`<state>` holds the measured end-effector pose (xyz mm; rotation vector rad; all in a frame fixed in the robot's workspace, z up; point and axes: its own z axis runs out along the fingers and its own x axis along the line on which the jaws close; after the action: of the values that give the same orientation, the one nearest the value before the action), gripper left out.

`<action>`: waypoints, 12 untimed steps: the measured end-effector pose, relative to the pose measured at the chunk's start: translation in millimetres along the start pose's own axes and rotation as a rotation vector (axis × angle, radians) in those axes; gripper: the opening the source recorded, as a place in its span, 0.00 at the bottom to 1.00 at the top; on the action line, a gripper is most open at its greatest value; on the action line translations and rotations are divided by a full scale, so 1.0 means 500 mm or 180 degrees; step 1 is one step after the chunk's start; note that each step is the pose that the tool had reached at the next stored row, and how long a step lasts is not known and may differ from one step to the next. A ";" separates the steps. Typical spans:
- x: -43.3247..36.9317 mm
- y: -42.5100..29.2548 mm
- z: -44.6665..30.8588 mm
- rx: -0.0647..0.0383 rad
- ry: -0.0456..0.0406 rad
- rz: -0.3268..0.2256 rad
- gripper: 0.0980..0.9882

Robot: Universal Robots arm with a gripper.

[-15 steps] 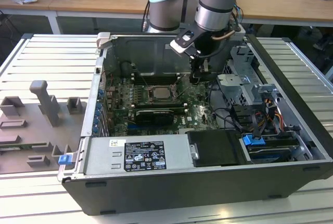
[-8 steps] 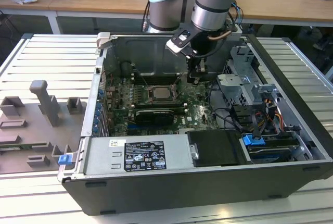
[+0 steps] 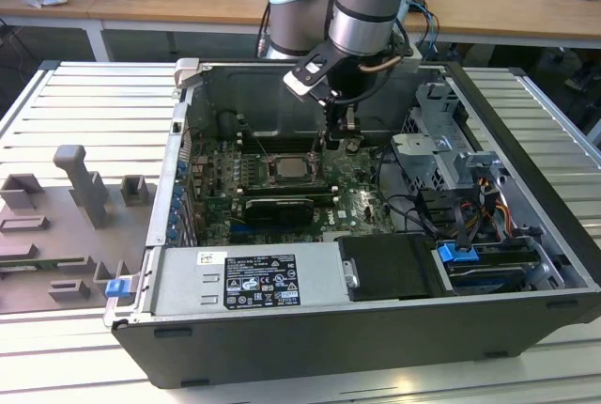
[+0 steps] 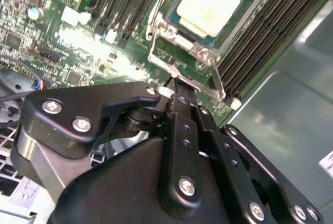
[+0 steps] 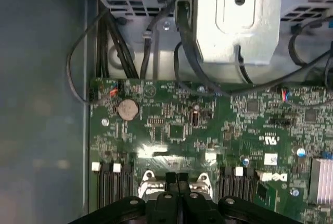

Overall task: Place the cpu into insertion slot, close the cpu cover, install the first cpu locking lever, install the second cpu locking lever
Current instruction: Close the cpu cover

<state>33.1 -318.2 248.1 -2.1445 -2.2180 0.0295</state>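
The hand (image 4: 176,85), fingers pressed together, is held at the nearest edge of the insertion slot (image 4: 177,39), by the locking lever (image 4: 203,86) lying along that edge, the cpu (image 4: 208,0) being seated just beyond.

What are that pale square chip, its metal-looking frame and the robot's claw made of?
The cpu: pale matte metal top, apparently. The cpu cover: silvery steel-like sheet, glinting at edges. The gripper: black, satin, metal or plastic, unclear; bright screws.
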 end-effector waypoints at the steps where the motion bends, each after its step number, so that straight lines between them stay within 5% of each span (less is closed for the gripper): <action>1: 0.000 -0.006 0.000 -0.0002 0.0000 -0.0001 0.01; 4: 0.001 -0.032 0.003 -0.0008 0.0001 0.0000 0.01; 12: 0.002 -0.069 0.030 -0.0031 -0.0002 -0.0016 0.01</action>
<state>-2.1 -318.2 234.7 -2.1440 -2.2285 0.0191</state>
